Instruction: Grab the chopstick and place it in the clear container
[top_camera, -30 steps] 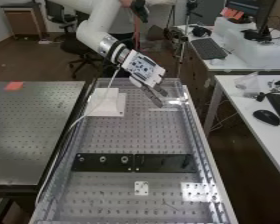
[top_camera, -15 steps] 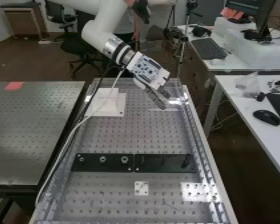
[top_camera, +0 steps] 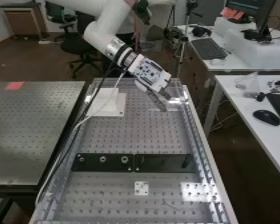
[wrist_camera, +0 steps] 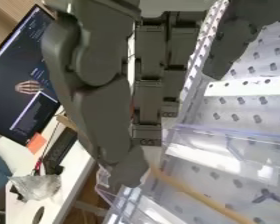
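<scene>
One wooden chopstick (wrist_camera: 198, 194) is pinched between the thumb and fingers of the robot hand (top_camera: 149, 73), which are nearly closed. It slants above the clear container (wrist_camera: 232, 131) on the metal counter (top_camera: 134, 136).

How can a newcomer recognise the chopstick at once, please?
Find the perforated bench, then the dark grey hand over its far end. The chopstick is the slim stick extending past the hand's thumb in the wrist view. Its tan colour sets it apart from the grey fingers and clear container.
</scene>
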Controlling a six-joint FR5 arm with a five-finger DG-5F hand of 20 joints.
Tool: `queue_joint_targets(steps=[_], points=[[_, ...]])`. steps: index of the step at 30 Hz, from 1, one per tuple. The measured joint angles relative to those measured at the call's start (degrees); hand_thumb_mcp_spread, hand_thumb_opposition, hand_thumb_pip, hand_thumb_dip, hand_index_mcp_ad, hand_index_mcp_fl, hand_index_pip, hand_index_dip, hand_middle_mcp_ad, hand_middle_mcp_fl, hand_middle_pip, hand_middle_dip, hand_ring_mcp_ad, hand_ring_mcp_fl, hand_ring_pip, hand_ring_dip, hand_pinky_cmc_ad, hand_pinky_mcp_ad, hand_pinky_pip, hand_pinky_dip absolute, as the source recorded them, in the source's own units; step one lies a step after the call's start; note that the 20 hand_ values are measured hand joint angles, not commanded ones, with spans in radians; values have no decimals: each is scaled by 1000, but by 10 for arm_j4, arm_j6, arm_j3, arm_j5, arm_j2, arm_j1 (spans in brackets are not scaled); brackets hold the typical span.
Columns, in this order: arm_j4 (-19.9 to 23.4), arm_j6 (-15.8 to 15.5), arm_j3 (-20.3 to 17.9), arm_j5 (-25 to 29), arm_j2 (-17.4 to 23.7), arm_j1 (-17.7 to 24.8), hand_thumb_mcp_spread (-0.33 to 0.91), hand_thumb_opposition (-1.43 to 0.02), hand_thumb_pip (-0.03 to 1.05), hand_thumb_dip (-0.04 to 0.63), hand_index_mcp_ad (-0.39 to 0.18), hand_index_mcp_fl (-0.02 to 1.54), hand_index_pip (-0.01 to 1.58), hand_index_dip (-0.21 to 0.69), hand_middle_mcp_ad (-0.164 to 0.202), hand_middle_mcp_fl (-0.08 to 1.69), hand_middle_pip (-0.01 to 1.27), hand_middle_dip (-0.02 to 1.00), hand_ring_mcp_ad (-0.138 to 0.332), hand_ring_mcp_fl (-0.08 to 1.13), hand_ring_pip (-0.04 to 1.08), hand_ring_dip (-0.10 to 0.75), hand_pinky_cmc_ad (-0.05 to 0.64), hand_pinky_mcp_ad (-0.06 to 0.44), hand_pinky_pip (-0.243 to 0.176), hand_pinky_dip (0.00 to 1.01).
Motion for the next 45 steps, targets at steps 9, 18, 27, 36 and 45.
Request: queue_joint_targets(steps=[9, 18, 27, 36, 45], points=[[-8, 4, 3, -8, -3, -2, 552, -908, 569, 340, -82, 997, 129, 340, -37, 1253, 166, 597, -101, 634, 133, 545, 431, 267, 24, 166], [1, 5, -4, -6, -2, -2, 531, -866, 599, 340, -79, 932, 113, 326, -66, 1176, 154, 597, -120, 621, 133, 545, 396, 265, 23, 182], [35, -29, -23, -14, 25, -7, 442, -836, 511, 340, -89, 757, 54, 328, 26, 918, 117, 595, 40, 318, 73, 459, 380, 265, -19, 202], [110, -113, -92, -4, 110, -14, 382, -771, 429, 244, -93, 604, 30, 414, 40, 621, 93, 599, 61, 162, 75, 429, 367, 265, -47, 293], [183, -254, -160, -48, 189, -38, 367, -747, 356, 211, -93, 490, 17, 463, 44, 356, 94, 518, 70, 40, 89, 391, 363, 264, -65, 295]])
